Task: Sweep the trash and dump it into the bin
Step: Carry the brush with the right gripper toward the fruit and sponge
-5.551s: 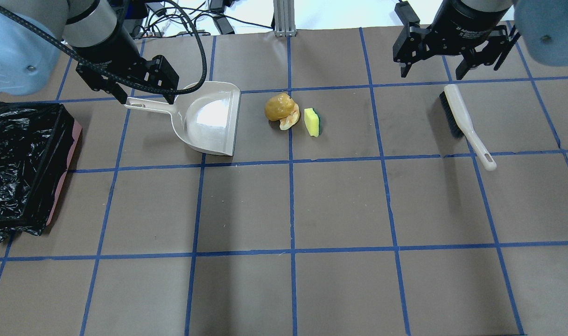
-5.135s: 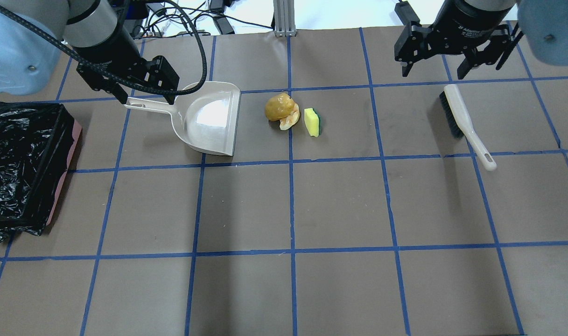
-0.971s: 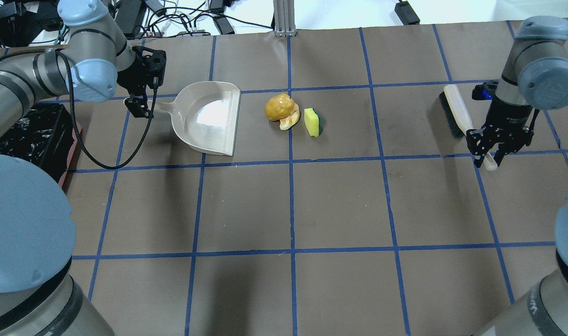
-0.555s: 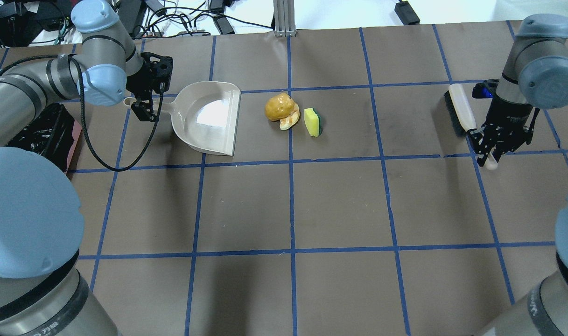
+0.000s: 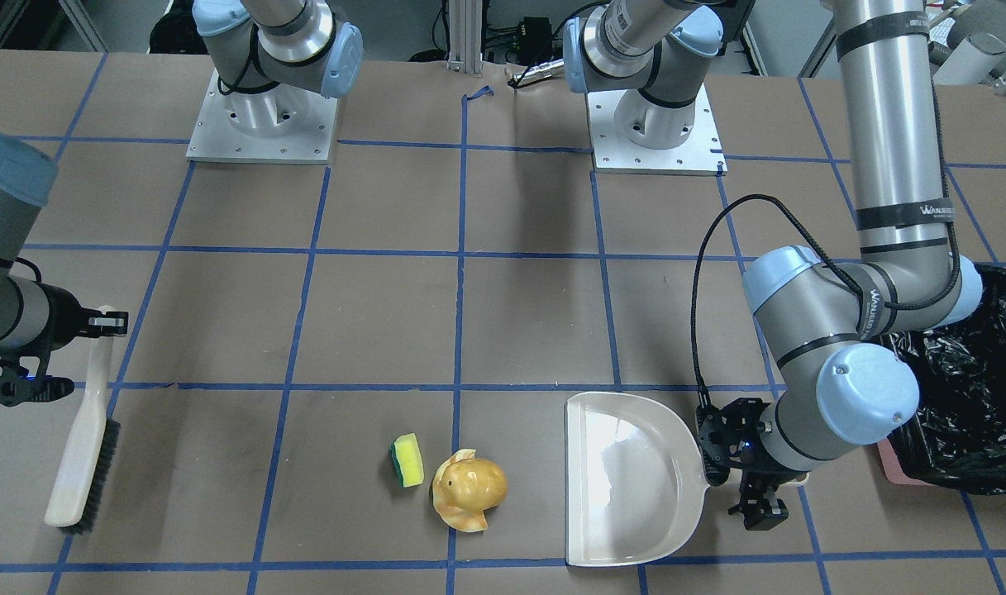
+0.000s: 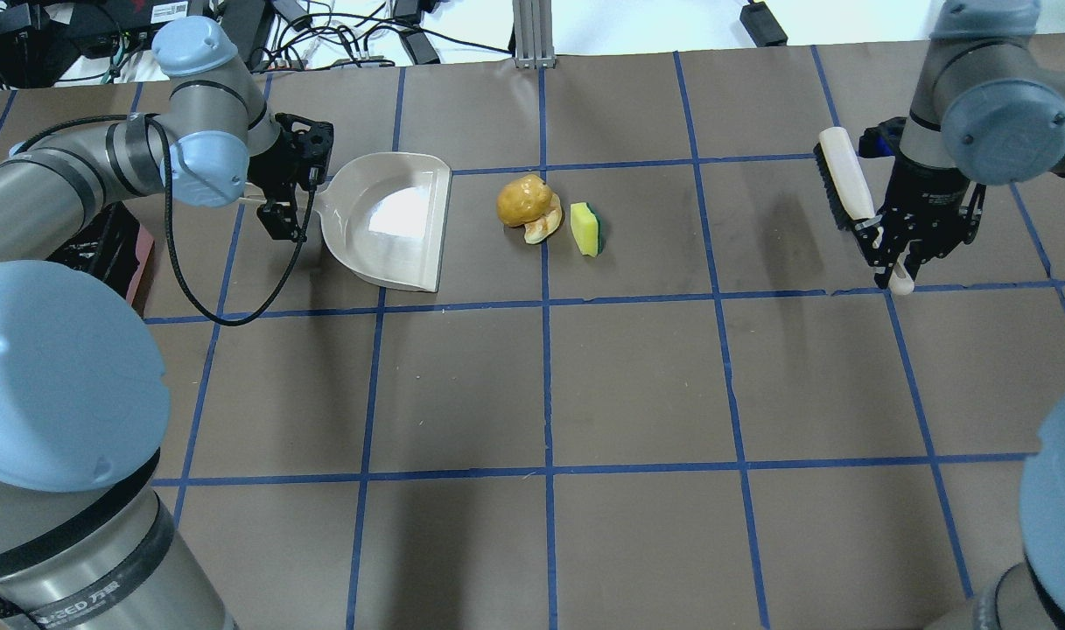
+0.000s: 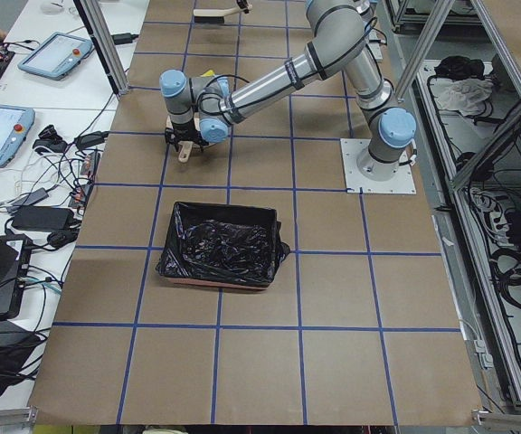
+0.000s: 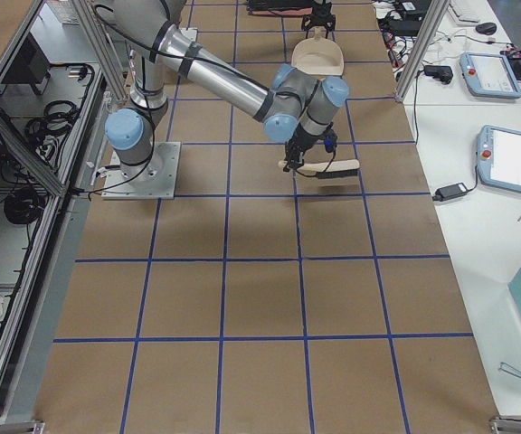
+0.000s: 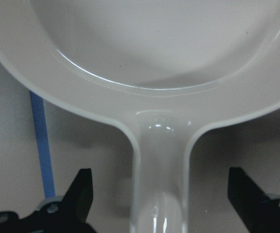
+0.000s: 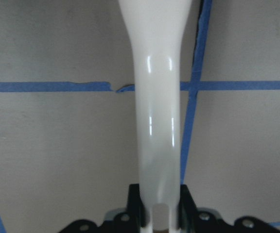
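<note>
The trash lies mid-table: a tan potato lump touching a golden croissant piece, with a yellow-green sponge just right of them. They also show in the front view: the sponge, the potato and the croissant. The beige dustpan lies left of them, mouth toward them. My left gripper is open, its fingers wide apart on either side of the dustpan handle. My right gripper is shut on the brush handle. The black-lined pink bin stands at the left end.
The beige brush with dark bristles hangs from the right gripper at the far right; it also shows in the front view. The left arm's cable loops over the table beside the bin. Both arm bases stand at the robot's edge.
Both arms came down from the back. The right gripper closed on the brush handle and moved the brush back and left. The left gripper slid along the dustpan handle toward the pan.
</note>
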### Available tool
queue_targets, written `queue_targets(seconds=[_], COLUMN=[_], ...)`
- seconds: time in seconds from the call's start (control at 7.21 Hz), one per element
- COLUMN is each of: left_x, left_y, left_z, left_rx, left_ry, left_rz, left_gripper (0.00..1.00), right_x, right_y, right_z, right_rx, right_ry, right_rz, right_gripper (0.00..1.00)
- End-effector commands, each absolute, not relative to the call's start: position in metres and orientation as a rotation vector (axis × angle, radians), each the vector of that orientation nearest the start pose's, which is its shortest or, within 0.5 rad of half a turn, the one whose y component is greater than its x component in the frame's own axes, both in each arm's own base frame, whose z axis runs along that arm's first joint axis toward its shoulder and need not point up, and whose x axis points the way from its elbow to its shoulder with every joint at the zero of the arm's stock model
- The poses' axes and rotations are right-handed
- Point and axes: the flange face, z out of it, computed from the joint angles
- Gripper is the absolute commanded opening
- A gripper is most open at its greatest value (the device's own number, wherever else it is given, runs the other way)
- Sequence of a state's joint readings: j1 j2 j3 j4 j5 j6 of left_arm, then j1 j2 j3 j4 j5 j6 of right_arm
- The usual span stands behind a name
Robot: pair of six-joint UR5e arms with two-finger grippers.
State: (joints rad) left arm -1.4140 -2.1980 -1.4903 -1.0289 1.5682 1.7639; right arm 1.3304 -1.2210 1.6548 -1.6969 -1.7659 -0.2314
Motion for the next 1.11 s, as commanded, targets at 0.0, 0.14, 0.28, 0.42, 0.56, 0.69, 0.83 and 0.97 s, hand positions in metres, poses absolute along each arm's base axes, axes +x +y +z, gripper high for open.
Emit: queue_targets(seconds=[0.0, 0.14, 0.28, 0.42, 0.56, 0.69, 0.83, 0.97], left_x=[-0.030, -0.034, -0.033, -0.033, -0.033, -0.033, -0.034, -0.035], left_y=[-0.700, -0.700, -0.699, -0.699, -0.698, -0.698, -0.696, -0.697], left_z=[0.201, 0.200, 0.196, 0.195, 0.195, 0.195, 0.193, 0.194], left_rx=[-2.256, -2.242, -2.230, -2.230, -2.239, -2.244, -2.229, -2.229], left_ry=[-2.144, -2.139, -2.132, -2.125, -2.118, -2.113, -2.109, -2.109], left_rz=[0.052, 0.073, 0.058, 0.053, 0.049, 0.049, 0.026, 0.030], left_gripper=[1.00, 0.97, 0.94, 0.82, 0.80, 0.67, 0.43, 0.31], right_x=[0.057, 0.091, 0.132, 0.165, 0.188, 0.211, 0.234, 0.257], right_y=[-0.578, -0.574, -0.567, -0.559, -0.554, -0.549, -0.546, -0.542], right_z=[0.289, 0.289, 0.286, 0.280, 0.277, 0.265, 0.255, 0.254], right_rx=[-0.026, 0.003, 0.036, 0.078, 0.143, 0.246, 0.248, 0.219], right_ry=[3.267, 3.278, 3.302, 3.315, 3.268, 3.255, 3.266, 3.235], right_rz=[0.550, 0.530, 0.518, 0.513, 0.514, 0.532, 0.546, 0.547], right_gripper=[0.11, 0.11, 0.11, 0.11, 0.11, 0.11, 0.11, 0.10])
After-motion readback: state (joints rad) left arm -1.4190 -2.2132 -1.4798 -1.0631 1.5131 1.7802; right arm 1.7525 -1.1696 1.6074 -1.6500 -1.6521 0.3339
